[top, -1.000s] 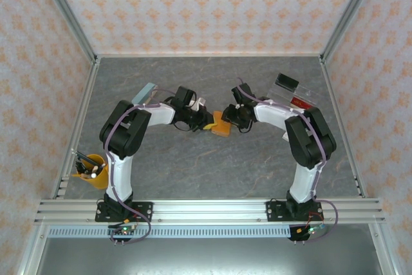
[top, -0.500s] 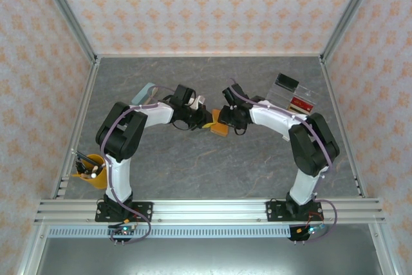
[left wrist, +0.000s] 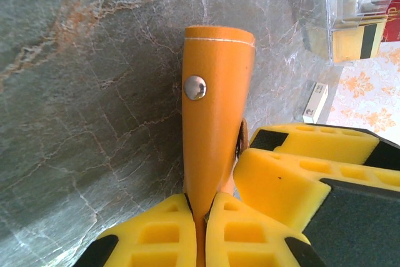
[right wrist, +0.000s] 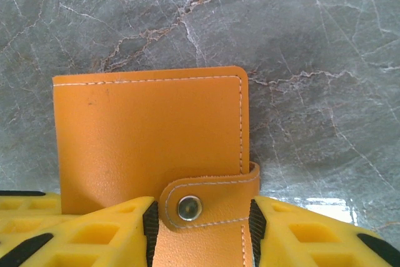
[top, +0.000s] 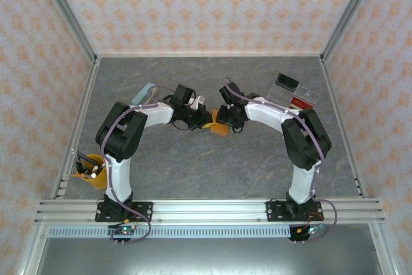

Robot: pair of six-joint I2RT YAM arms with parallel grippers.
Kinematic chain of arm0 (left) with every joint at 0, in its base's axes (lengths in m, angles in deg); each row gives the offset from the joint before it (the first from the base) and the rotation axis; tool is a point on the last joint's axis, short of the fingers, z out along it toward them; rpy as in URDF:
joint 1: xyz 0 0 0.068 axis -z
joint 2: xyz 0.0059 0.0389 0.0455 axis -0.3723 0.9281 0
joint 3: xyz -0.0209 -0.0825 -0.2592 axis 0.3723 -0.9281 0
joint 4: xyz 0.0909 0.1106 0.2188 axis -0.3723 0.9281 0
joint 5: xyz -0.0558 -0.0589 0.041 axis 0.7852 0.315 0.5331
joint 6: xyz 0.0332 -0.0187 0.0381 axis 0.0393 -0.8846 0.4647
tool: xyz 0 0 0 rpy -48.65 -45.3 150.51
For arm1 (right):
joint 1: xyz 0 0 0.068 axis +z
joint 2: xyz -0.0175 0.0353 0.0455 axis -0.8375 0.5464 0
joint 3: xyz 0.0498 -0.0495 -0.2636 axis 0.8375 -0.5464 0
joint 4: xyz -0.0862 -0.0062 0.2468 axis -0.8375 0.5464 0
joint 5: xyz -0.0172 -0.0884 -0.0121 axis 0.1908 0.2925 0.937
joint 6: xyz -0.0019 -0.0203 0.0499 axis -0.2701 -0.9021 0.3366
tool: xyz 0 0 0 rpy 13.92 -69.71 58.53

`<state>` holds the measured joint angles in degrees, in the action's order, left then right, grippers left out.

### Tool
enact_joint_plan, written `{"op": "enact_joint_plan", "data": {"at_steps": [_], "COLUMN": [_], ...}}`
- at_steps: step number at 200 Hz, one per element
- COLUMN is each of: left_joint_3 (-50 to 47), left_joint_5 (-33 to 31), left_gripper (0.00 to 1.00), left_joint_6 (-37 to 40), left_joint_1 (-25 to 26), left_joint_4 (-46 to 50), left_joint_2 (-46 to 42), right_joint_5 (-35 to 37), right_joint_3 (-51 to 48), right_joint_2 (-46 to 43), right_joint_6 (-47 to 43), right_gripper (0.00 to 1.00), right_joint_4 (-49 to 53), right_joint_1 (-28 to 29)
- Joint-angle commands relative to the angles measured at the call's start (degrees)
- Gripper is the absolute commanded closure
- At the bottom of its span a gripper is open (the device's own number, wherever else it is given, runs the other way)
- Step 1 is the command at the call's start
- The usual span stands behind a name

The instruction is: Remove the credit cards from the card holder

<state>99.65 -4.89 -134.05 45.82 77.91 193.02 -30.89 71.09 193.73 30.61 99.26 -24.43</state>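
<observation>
Top view: the flat orange leather card holder point(top: 219, 128) is sitting at table centre, caught between the two arms. It is too small there to read its axis.

Left wrist view: the card holder point(left wrist: 215, 129) is showing edge-on and folded shut. Its long axis is running 6 to 12 o'clock, with the free rounded end pointing to 12. The silver snap point(left wrist: 195, 87) is facing 9 o'clock. The left gripper point(left wrist: 200, 217) is clamping fully down on the near edge at 6 o'clock, its yellow fingers point(left wrist: 156, 229) pressing both faces. The right arm's yellow fingers point(left wrist: 294, 176) are sitting against the holder at 4 o'clock.

Right wrist view: the broad stitched face point(right wrist: 150, 136) is facing the camera, long axis lying 12 to 6 o'clock. The strap tab point(right wrist: 206, 207) is wrapping round the 3 o'clock edge, snap fastened. The right gripper point(right wrist: 203, 220) is standing part-open, pads either side of the strap. Cannot tell if it is actually squeezing.

Top view, from the holder:
- The clear plastic tray point(top: 308, 93) is lying at 2 o'clock, holding a black block point(top: 286, 82) and a reddish flat card point(top: 300, 102).
- The long pale-blue box point(top: 144, 93) is at 10 o'clock, partly under the left arm.
- The orange pen cup point(top: 91, 172) is at 8 o'clock.
</observation>
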Motion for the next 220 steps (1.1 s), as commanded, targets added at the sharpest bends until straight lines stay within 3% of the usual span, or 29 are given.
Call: {"op": "enact_joint_plan", "data": {"at_steps": [1,53,152,204,220], "left_joint_3": [-0.9,-0.7,-2.1,-2.0,-1.7], "left_joint_5": [-1.0,-1.2,-3.6,-4.9,-5.9], "left_gripper": [1.00,1.00,1.00,1.00,0.80], "left_joint_6": [0.7,0.6,-0.8,0.0,0.7], "left_joint_1": [0.1,0.1,-0.5,-0.5,-0.5], "left_joint_4": [1.3,1.9,1.8,4.4,6.3], "left_joint_2": [-1.7,-2.0,-1.3,-2.1,-2.8], "right_joint_5": [1.4,4.0,17.3,13.0,10.6], "right_joint_3": [1.7,2.2,0.5,-0.9,-2.1], "right_joint_2": [1.3,1.9,-0.9,-2.7,-3.4], "right_joint_6": [-0.6,-0.6,3.9,3.7,3.7], "right_gripper": [0.55,0.56,0.76,0.78,0.77], "right_joint_4": [2.5,4.4,11.6,8.1,5.8], "right_joint_1": [0.0,0.0,0.0,0.0,0.0]}}
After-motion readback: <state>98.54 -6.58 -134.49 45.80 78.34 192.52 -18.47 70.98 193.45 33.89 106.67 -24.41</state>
